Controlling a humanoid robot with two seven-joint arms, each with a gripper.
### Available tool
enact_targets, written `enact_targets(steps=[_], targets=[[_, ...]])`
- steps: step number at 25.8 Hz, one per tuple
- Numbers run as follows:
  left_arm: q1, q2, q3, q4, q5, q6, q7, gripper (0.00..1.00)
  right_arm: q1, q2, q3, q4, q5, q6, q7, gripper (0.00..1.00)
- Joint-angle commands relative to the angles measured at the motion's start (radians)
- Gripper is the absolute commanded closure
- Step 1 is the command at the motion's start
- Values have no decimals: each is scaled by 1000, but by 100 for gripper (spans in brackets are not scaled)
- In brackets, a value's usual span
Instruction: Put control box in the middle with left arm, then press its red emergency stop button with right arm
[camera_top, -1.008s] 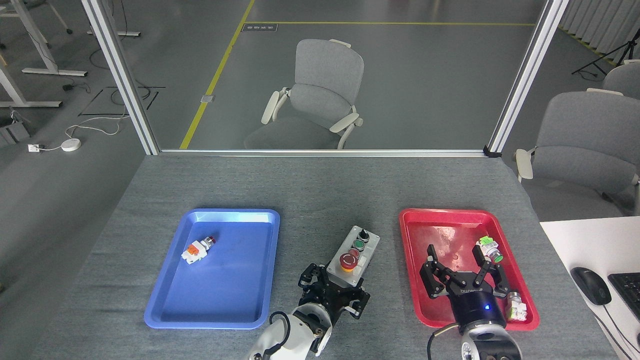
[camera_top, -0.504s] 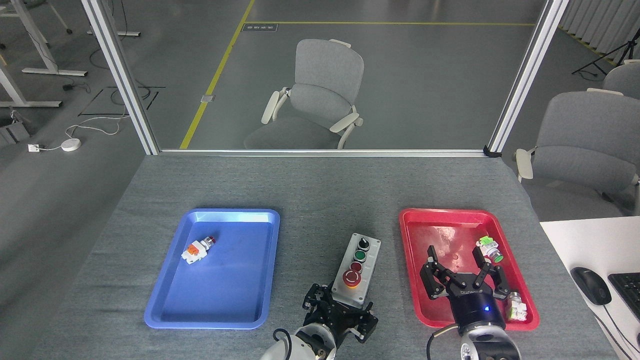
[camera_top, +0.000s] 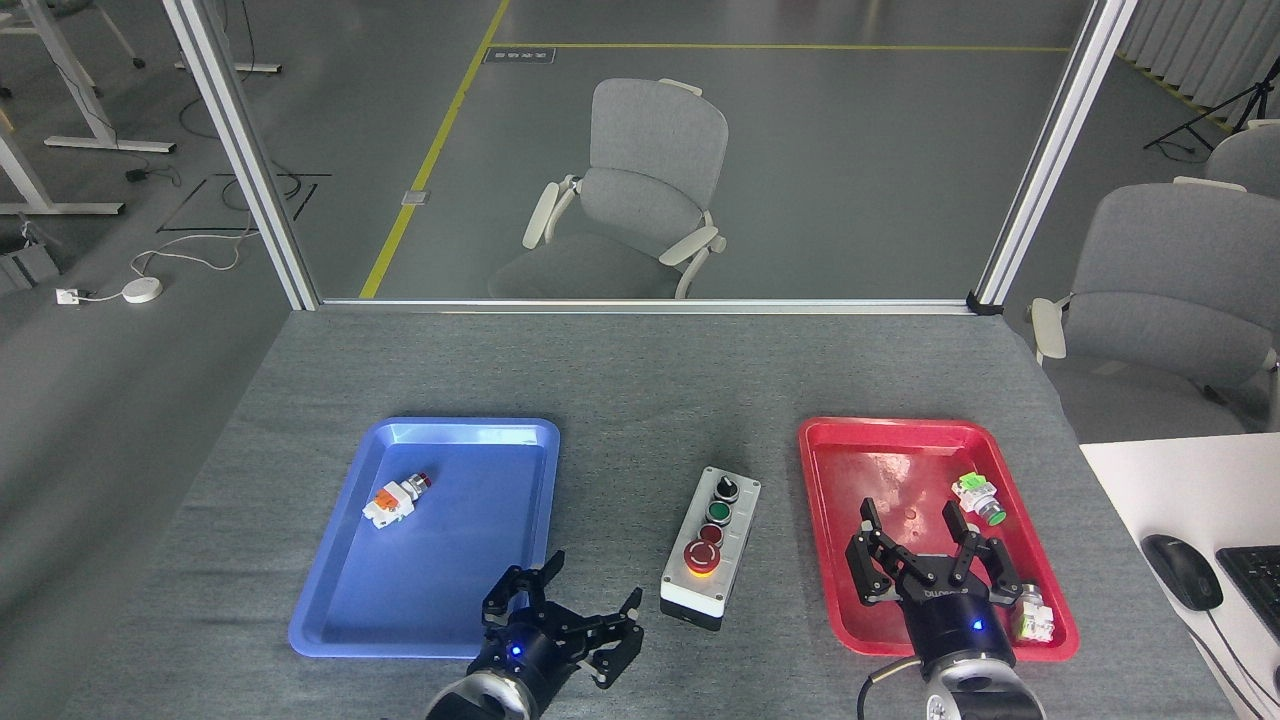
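Fingers of left gripper spread wide, empty, at 8 o'clock from box. Right gripper fingers open too, empty, over red tray. Box flat on bench between trays. Looks rigid, fairly heavy; grip long sides. E-stop near end. Lettering on right gripper unreadable.

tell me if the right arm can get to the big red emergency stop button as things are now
Probably yes. The right gripper hangs open over the red tray, and only the tray's left part and bare cloth lie between it and the control box. The red emergency stop button faces up, uncovered, and the left gripper sits clear of the box.
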Motion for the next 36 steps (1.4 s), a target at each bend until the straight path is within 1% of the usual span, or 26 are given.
enact_targets(steps=[1, 3, 5, 6, 8, 9, 11, 13, 16, 18, 20, 23, 25, 28, 29, 32, 34, 36], targets=[[85, 58, 198, -117, 0, -96, 7, 2, 8, 5, 5, -2, 3, -5, 1, 20], [101, 56, 304, -134, 0, -152, 12, 2, 10, 3, 9, -2, 3, -16, 1, 28], [104, 53, 389, -126, 0, -186, 17, 2, 8, 2, 13, 3, 7, -19, 2, 36], [106, 52, 426, -119, -1, -192, 20, 2, 5, 6, 16, 9, 7, -18, 9, 44], [97, 47, 478, -96, -1, -194, 29, 2, -2, 11, 53, 23, 7, -15, 48, 64], [88, 47, 497, -85, -1, -194, 35, 2, -2, 12, 68, 23, 6, -21, 58, 72], [60, 47, 532, -54, -1, -194, 57, 2, -2, 19, 82, 17, 10, -38, 61, 83], [32, 47, 560, -18, -1, -194, 80, 2, 4, 38, 90, 9, 17, -71, 61, 99], [19, 49, 580, 15, -1, -188, 116, 2, 19, 38, 119, -5, 23, -84, 61, 100], [17, 46, 615, 33, 0, -183, 121, 2, 19, 42, 136, -5, 29, -85, 59, 100], [11, 43, 643, 42, -1, -185, 123, 2, 18, 52, 150, -2, 56, -85, 59, 100], [17, 44, 644, 41, -4, -185, 127, 2, 8, 66, 193, 6, 86, -77, 61, 100], [17, 46, 647, 52, -1, -183, 152, 2, -18, 77, 216, 15, 95, -70, 67, 100], [11, 43, 670, 108, -3, -177, 179, 2, -27, 100, 236, 60, 124, -51, 79, 100], [11, 43, 684, 108, -4, -175, 179, 2, -33, 111, 240, 77, 132, -44, 78, 100], [11, 41, 702, 108, -6, -145, 169, 1, -61, 117, 274, 107, 153, -39, 73, 100], [11, 41, 701, 107, -7, -120, 170, 1, -62, 134, 288, 140, 155, -28, 71, 100], [11, 41, 701, 107, -9, -117, 169, 1, -70, 144, 289, 175, 158, -18, 71, 100]])
